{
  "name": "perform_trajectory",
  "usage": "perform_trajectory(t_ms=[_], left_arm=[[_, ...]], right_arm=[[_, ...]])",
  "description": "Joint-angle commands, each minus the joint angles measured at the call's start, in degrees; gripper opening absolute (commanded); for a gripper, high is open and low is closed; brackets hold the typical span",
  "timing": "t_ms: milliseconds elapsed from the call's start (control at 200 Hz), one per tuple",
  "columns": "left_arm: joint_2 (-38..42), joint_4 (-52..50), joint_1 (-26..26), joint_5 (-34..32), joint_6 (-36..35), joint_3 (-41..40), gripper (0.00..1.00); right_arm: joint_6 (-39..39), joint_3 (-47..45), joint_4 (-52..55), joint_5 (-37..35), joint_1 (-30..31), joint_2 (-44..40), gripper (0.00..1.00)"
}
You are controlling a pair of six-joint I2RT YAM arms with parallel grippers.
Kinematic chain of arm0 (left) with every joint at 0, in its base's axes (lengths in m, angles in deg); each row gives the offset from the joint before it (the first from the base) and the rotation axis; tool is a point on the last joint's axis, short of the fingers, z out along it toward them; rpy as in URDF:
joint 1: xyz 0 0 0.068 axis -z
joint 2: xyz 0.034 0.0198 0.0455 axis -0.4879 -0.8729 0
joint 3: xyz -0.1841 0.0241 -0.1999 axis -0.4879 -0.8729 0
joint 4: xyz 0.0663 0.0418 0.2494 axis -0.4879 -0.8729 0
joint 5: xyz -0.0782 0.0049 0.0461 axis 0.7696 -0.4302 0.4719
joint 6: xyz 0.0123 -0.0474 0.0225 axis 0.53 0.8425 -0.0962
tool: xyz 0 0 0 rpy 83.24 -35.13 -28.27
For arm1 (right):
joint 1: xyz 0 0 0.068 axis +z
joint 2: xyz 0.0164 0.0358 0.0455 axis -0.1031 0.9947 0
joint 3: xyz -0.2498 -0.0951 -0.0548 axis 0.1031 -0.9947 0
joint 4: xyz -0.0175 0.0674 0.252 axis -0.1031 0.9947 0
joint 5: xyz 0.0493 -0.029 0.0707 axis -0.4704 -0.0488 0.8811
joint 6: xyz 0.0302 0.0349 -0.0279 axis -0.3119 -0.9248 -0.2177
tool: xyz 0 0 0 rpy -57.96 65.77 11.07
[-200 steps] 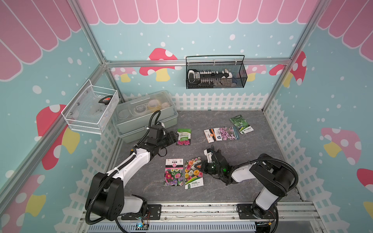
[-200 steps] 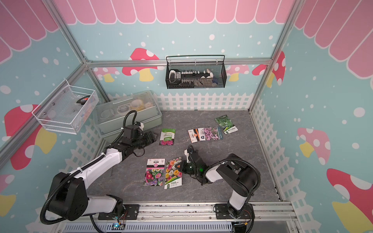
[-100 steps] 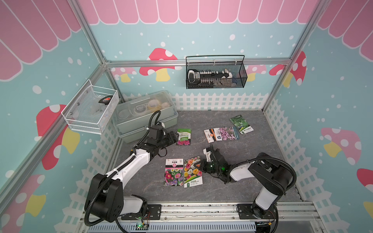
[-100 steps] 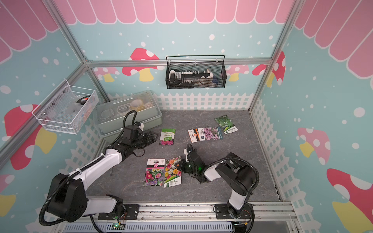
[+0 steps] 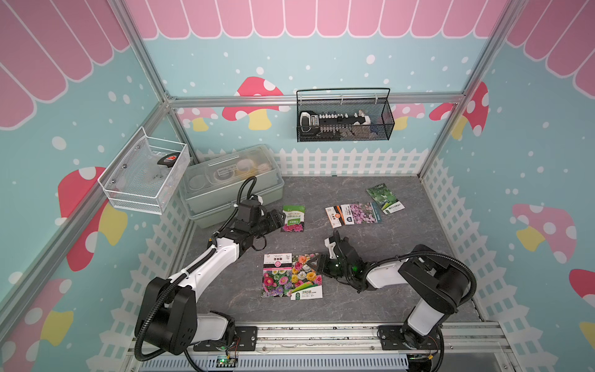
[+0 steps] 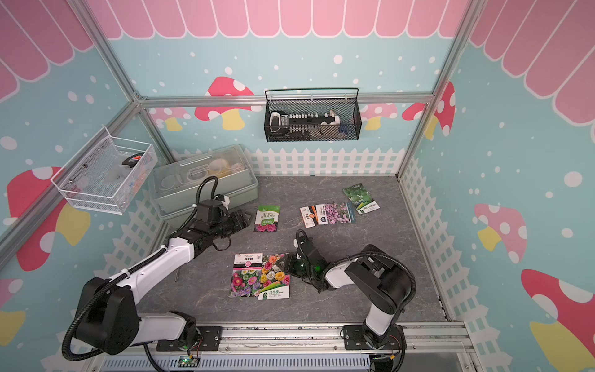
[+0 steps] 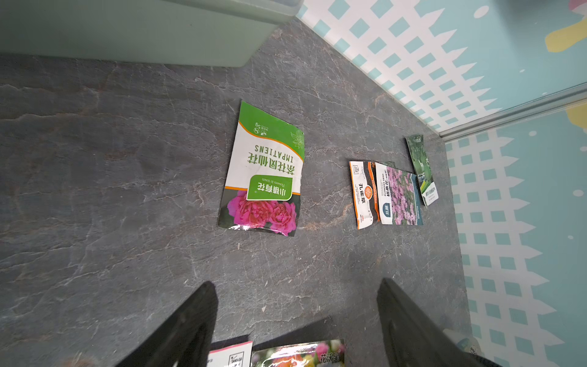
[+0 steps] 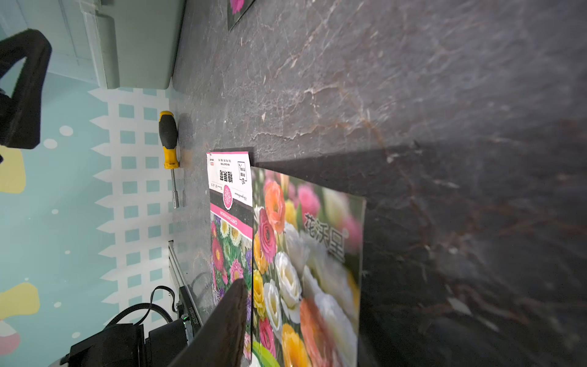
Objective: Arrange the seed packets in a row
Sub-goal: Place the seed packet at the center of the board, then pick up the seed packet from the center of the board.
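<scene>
Left hand [image 7: 295,284]: released, empty, beside impatiens packet [image 7: 263,171], far left.
Right hand [image 5: 317,261]: grip unclear, at rose packet [image 5: 306,277], near centre.
Risk: a retreating finger may snag rose packet, skewing it over chrysanthemum packet [image 5: 277,275].

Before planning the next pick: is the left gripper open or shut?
Open: in its wrist view the left gripper has its fingers wide apart, nothing held between them.
</scene>
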Motion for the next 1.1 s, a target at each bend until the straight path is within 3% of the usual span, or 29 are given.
perform_trajectory(t_ms=[0, 185, 535, 731, 946, 1091], left_arm=[[0.4, 0.4, 0.4, 0.1, -0.9, -0.1, 0.79], [-2.2, 0.8, 0.4, 1.2, -1.8, 1.2, 0.80], [-13.0, 0.9, -2.0, 6.0, -6.2, 7.2, 0.83], [-19.9, 6.2, -7.2, 11.4, -5.1, 8.0, 0.84], [-27.9, 4.7, -8.4, 17.7, -8.3, 13.8, 0.84], [-31.3, 5.1, -8.3, 18.7, -8.0, 15.3, 0.85]], right_arm=[[1.1, 0.8, 5.5, -2.4, 0.4, -2.3, 0.53], [3.9, 2.0, 16.4, -6.0, -0.2, -6.3, 0.67], [16.5, 5.3, 29.8, -1.7, -11.8, -14.6, 0.76], [26.1, 19.9, 34.7, 4.2, -13.9, -5.1, 0.80], [28.0, 32.5, 35.0, 9.8, -16.3, 7.5, 0.85], [28.9, 40.3, 36.8, 12.6, -16.7, 15.5, 0.89]])
